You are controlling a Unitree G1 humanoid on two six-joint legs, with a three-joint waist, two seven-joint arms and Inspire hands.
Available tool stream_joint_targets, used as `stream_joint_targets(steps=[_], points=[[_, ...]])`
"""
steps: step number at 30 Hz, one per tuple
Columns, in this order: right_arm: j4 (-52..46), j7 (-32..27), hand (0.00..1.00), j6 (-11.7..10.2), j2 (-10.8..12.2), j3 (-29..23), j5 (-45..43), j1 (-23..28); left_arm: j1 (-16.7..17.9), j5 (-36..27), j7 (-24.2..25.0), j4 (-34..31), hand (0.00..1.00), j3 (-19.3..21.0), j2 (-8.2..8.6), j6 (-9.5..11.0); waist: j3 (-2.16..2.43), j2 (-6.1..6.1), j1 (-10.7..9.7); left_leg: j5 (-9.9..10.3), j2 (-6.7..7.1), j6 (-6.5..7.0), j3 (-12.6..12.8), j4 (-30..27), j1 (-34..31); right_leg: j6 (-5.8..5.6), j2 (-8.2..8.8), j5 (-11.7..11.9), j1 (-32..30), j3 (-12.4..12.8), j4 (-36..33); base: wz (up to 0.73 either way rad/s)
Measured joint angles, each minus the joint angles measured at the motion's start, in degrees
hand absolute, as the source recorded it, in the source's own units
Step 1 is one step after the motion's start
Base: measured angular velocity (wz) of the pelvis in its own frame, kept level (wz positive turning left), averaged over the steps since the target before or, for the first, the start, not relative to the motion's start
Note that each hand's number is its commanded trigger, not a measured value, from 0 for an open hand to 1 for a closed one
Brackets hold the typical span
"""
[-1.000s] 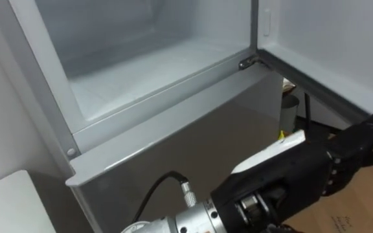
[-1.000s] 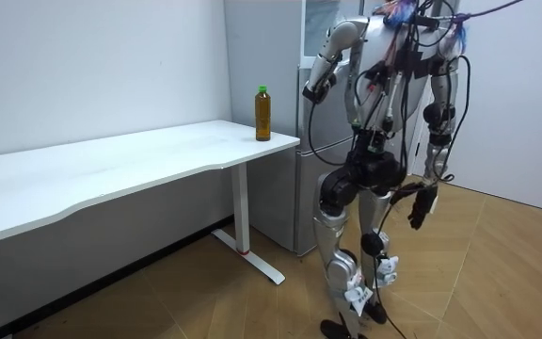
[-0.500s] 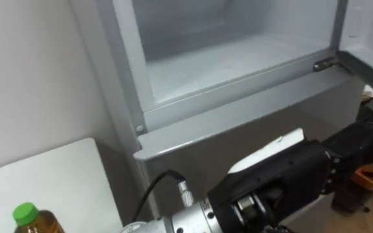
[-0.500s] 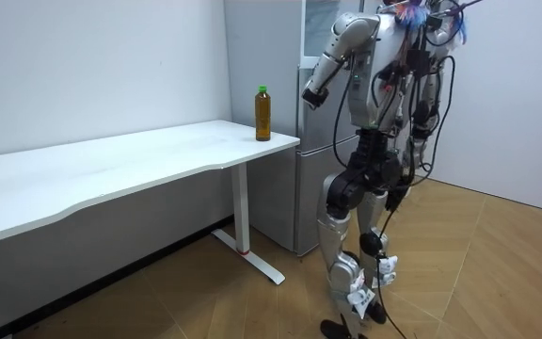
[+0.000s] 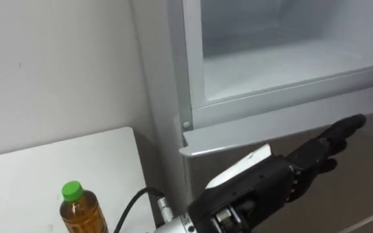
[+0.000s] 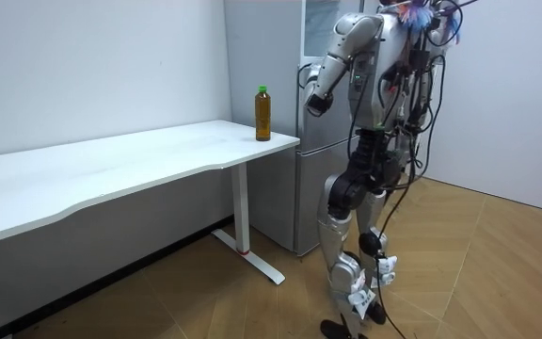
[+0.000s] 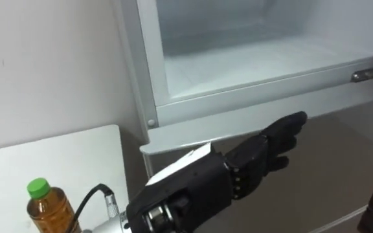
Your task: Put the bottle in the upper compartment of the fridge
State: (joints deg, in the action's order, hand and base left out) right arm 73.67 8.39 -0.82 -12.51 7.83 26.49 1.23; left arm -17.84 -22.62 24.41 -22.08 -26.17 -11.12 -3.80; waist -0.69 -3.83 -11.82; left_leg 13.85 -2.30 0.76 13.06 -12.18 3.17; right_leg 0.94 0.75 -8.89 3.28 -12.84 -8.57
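Fridge [image 5: 190, 84]: the largest body in your scene, grey, at the far right. Its upper compartment [image 5: 283, 61] stands open and bare inside, above the shut lower door [image 5: 368, 181].
Table [image 5: 24, 175]: white, on the left, its right end close beside the fridge wall. In the room view it runs off toward that view's left.
Stance: you stand upright before the fridge, by the table's right end, with the left arm raised to about chest height.
Left hand [image 5: 283, 176]: held out in front of the lower door, just under the compartment's sill. Its fingers [image 5: 339, 133] are straight and apart, holding nothing, and they point to the far right, away from the table.
Bottle [image 5: 83, 213]: on the table near its right end, beside the fridge, touched by no hand, with amber liquid inside.
Cap [image 5: 72, 189]: green, at the top of the bottle.
Bottle's axis: vertical. It stands upright with the cap up.
Bearing from hand to bottle: left and nearer to you. The wrist, not the fingertips, is the part closest to it.
Nearer arm: the left, judging from these views, since the bottle stands on that side.
Next move: probably swing the hand leftward, turn the palm to the bottle's side and close round the body below the cap. The fridge wall leaves little room on the right.
Progress: the compartment is ready, but the bottle is not yet picked up.
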Motion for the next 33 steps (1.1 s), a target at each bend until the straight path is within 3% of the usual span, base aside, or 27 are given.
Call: stream_joint_targets(steps=[4,8,13,16,20,23,30,33], points=[[0.17,0.67,0.00,-0.34,-0.05,-0.03,-0.08,0.31,1.09,0.88,-0.05,-2.74,0.00,2.05,-0.26,0.04,0.01,0.18,1.33,-0.15,0.10,0.10,-0.95,-0.06,0.23,-0.09,0.19,-0.07,0.41,-0.26,0.01,0.06],[0.16,1.64,0.00,-0.55,0.12,-0.05,0.00,0.78,3.14,0.90,-0.23,-4.83,0.00,4.74,-0.68,0.09,0.41,0.58,1.72,-0.16,0.13,0.11,-1.16,-0.46,0.45,-0.14,0.24,-0.36,0.93,-0.24,0.02,0.04],[0.70,0.88,0.00,-1.18,0.14,-0.31,-0.79,1.21,4.10,2.01,-1.82,-6.77,0.00,7.79,-0.90,0.75,0.49,0.57,3.23,-0.17,0.10,0.09,-1.61,-0.55,0.83,-0.12,0.23,-0.35,1.56,-0.78,-0.05,0.03],[2.19,0.33,0.00,-1.82,0.35,-1.23,-2.03,1.42,6.17,2.97,-4.08,-8.00,0.00,11.57,-0.61,1.42,0.46,0.63,4.39,-0.17,0.13,0.08,-1.94,-0.47,1.52,-0.03,0.25,-0.57,2.61,-1.23,0.09,0.08],[2.44,0.30,0.00,-2.37,0.63,-2.96,-2.56,2.29,8.00,3.10,-7.70,-9.97,0.00,17.57,-0.66,3.78,0.48,0.79,6.02,-0.26,0.20,-0.05,-2.73,-0.48,1.58,0.01,0.26,-0.73,2.82,-1.58,0.07,0.11],[2.44,0.34,0.00,-2.86,1.06,-4.65,-3.79,2.63,9.67,4.33,-10.21,-12.13,0.00,21.37,-0.66,4.32,0.50,0.90,6.71,-0.28,0.67,-0.06,-4.46,-0.51,1.53,0.02,0.25,-0.83,2.98,-1.63,0.11,0.09],[4.11,0.32,0.00,-3.46,1.54,-5.34,-2.28,3.24,9.90,4.15,-16.75,-13.60,0.00,30.97,-0.44,7.59,0.54,1.41,8.91,-0.28,0.94,-0.06,-5.69,-0.53,2.51,-0.04,0.41,-1.33,4.36,-1.87,-0.07,0.03],[3.81,0.49,0.00,-3.43,1.75,-6.63,-2.41,4.09,11.05,4.14,-19.38,-13.59,0.00,35.66,-0.39,8.80,0.51,1.66,9.60,-0.28,1.12,-0.06,-6.78,-0.56,2.58,-0.21,0.73,-1.65,4.97,-3.18,-0.05,0.21]])
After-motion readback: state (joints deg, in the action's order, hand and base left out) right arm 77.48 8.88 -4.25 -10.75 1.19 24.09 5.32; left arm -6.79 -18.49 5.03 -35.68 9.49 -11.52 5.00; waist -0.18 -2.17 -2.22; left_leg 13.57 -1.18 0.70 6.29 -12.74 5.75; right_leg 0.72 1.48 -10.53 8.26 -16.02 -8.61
